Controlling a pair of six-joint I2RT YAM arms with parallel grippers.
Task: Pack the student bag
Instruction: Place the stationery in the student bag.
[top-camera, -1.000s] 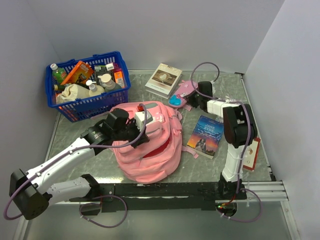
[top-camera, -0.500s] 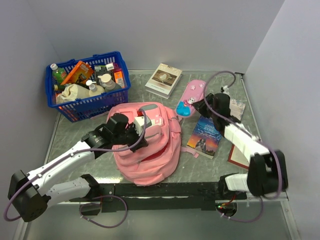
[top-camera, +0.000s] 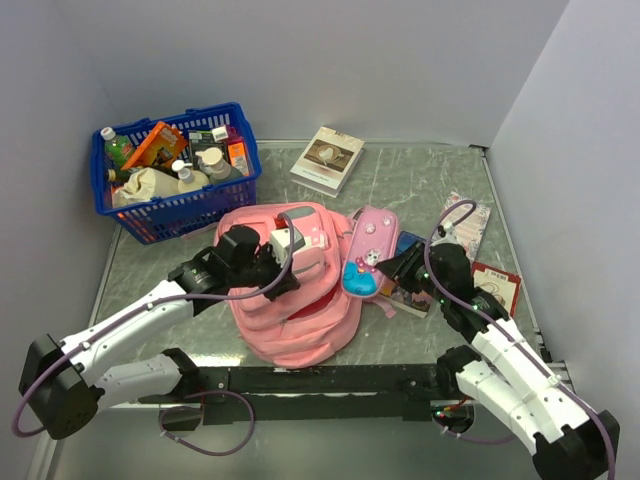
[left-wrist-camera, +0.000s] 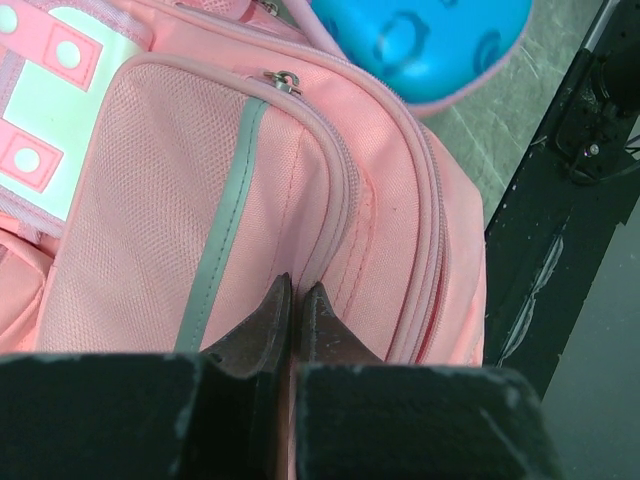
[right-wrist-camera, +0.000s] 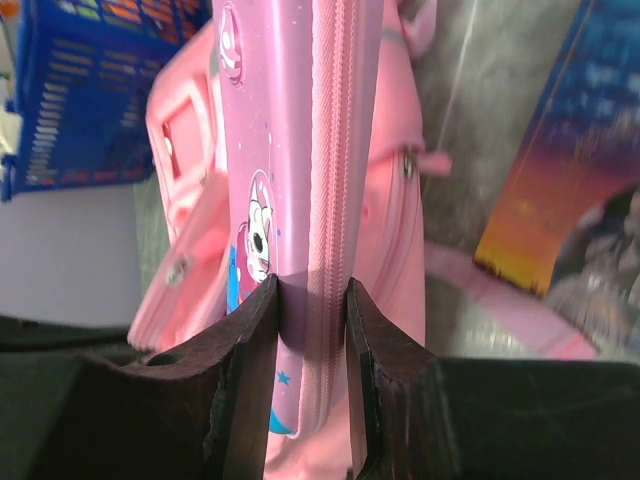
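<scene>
The student bag, a large pink backpack, lies at the middle of the table with a red gap showing along its zip. My left gripper is shut, its tips pinching a fold of the bag's fabric beside the grey stripe. A pink-and-blue pencil case is held on edge, my right gripper shut on it, above the bag's right side. The case's blue end shows in the left wrist view.
A blue basket full of bottles and packets stands at the back left. One book lies at the back. A colourful book lies partly under my right arm. Booklets lie at the right.
My right arm has carried the pencil case from the back of the table forward, to the bag's right side. My left gripper has stayed shut on the bag, which shifted slightly.
</scene>
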